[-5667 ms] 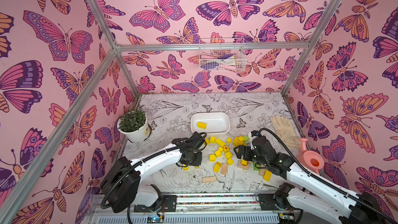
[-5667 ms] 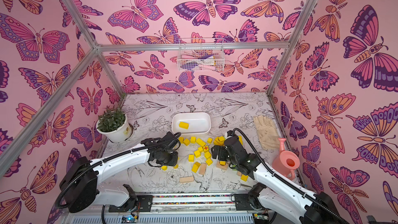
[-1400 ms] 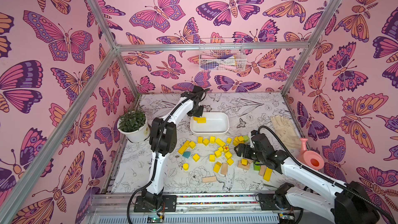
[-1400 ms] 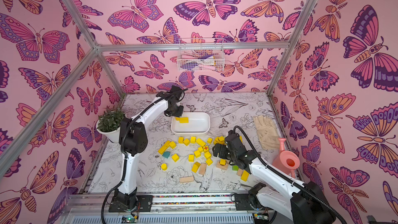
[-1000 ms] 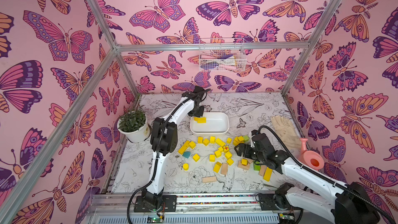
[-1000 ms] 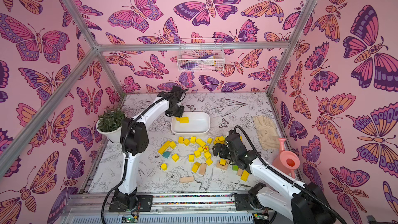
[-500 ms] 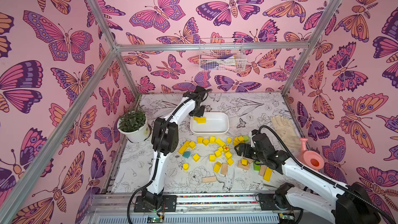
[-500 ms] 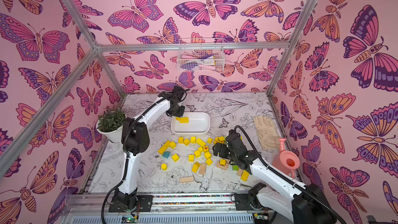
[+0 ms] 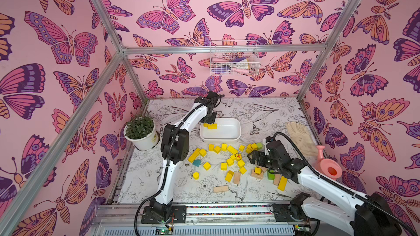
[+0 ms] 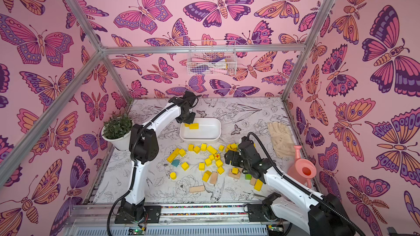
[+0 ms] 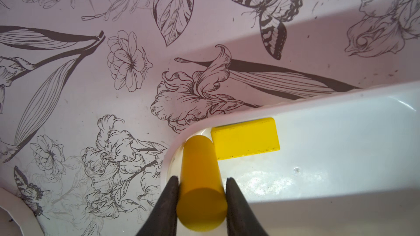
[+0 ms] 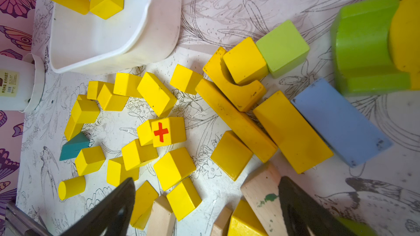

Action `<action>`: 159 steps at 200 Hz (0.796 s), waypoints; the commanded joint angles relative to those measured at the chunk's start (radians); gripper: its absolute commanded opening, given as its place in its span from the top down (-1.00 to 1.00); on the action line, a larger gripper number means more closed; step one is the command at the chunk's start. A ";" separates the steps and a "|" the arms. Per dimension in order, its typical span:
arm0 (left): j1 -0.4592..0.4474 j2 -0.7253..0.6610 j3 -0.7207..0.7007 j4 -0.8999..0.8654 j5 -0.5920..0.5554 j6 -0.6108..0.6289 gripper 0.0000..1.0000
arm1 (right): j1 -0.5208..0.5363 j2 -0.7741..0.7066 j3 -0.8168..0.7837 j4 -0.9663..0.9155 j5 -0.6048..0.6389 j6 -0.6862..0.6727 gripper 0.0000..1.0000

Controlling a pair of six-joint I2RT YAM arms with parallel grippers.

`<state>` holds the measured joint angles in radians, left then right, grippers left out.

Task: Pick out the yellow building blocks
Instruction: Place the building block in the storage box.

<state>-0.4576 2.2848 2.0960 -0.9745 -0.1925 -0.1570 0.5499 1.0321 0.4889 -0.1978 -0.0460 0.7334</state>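
My left gripper (image 11: 201,179): gripping yellow cylinder (image 11: 198,155) over white tub (image 9: 227,131), mid-frame.
My right gripper (image 12: 206,179): wide, above yellow blocks (image 12: 156,93).

Robot test cell, folks: aluminium frame (image 9: 170,49) and butterfly-papered walls (image 9: 68,42) box in a flower-printed bench (image 9: 261,114), two white arms (image 9: 168,178) bolted to a rail (image 9: 227,210) at the bench's front edge, potted plant (image 9: 139,130) on its left side.
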 commanded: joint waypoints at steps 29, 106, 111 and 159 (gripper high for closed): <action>-0.007 0.049 0.042 -0.035 -0.037 0.015 0.94 | -0.008 -0.016 -0.005 0.008 -0.006 0.006 -0.97; -0.003 0.055 0.052 -0.034 -0.056 -0.019 0.15 | -0.010 -0.023 -0.006 0.006 -0.010 0.004 -0.97; -0.002 0.050 0.049 -0.033 -0.056 -0.020 0.11 | -0.011 -0.023 -0.006 0.007 -0.010 0.004 -0.97; 0.000 -0.041 0.019 -0.037 -0.055 -0.019 -0.23 | -0.011 -0.040 -0.007 -0.009 -0.008 0.006 -0.97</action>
<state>-0.4633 2.3295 2.1315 -0.9810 -0.2314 -0.1699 0.5453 1.0145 0.4889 -0.1978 -0.0463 0.7334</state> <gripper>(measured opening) 0.610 0.983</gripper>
